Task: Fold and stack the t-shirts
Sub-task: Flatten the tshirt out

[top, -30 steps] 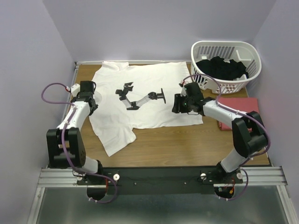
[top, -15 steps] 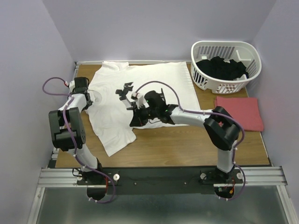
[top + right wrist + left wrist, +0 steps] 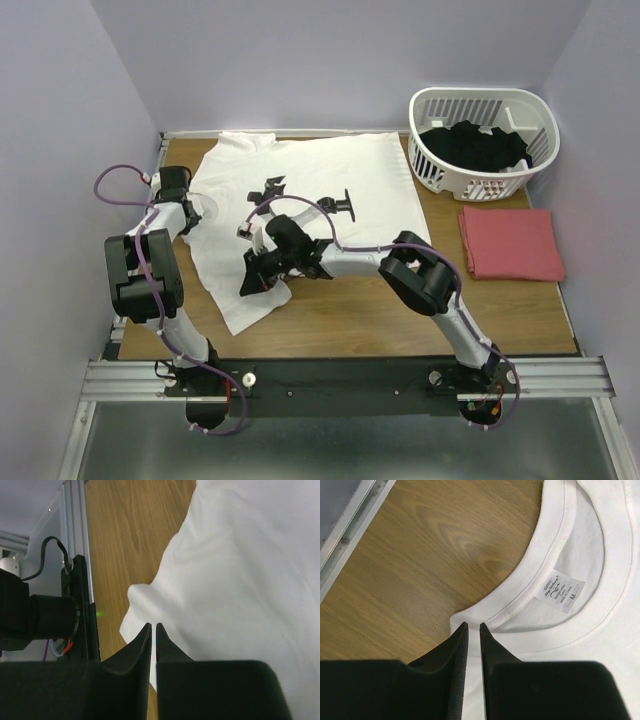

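Note:
The white t-shirt lies spread flat on the table with a black print on its chest. The salmon-red t-shirt lies folded at the right. My left gripper is at the shirt's left edge beside the collar. In the left wrist view its jaws stand almost together with a strip of white cloth between them. My right arm reaches across the shirt, and my right gripper is at the near-left sleeve. There its jaws are shut above the white cloth.
A white slatted basket holding dark clothes stands at the back right. Bare wooden table shows along the near side and left of the collar. A metal rail and the left arm's base lie just past the sleeve.
My right arm swung from the shirt's right edge across to its near-left sleeve, and its jaws closed. My left gripper's jaws narrowed by the collar.

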`<state>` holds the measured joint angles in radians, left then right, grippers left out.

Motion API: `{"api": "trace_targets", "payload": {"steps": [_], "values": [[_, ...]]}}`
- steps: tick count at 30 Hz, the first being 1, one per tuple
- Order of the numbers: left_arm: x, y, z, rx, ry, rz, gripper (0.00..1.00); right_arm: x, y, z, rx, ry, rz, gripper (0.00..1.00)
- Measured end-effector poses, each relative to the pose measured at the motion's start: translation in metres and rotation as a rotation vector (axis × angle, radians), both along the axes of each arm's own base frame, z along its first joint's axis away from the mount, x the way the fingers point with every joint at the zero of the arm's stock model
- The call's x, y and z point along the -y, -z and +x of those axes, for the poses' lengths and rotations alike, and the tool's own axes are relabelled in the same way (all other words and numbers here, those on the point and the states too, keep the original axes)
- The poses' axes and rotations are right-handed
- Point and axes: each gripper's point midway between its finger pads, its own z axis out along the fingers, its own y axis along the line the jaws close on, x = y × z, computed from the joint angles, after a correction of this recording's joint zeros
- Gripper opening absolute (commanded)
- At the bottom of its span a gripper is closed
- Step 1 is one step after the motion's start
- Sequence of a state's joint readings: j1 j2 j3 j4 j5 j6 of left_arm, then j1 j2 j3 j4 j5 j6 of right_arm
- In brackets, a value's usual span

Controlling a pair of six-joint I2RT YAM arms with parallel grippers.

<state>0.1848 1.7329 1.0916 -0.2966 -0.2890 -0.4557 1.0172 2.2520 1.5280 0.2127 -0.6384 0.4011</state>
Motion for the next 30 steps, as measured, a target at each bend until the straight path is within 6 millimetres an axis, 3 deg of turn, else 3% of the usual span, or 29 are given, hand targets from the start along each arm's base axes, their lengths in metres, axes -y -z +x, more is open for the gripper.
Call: {"api": "trace_targets", "payload": {"steps": [7, 11, 20, 30], "values": [[0.003, 0.014, 0.003, -0.009, 0.012, -0.015, 0.19, 0.002, 0.034, -0.01, -0.055, -0.014, -0.054, 0.13], [0.006, 0.03, -0.007, -0.041, 0.015, -0.029, 0.19, 0.003, 0.038, -0.011, -0.066, -0.018, -0.06, 0.13], [0.006, 0.03, -0.006, -0.02, 0.016, -0.027, 0.17, 0.01, 0.045, -0.017, -0.08, -0.03, -0.079, 0.13], [0.004, 0.03, -0.004, -0.016, 0.011, -0.019, 0.17, 0.03, 0.047, -0.03, -0.084, -0.059, -0.126, 0.13]]}}
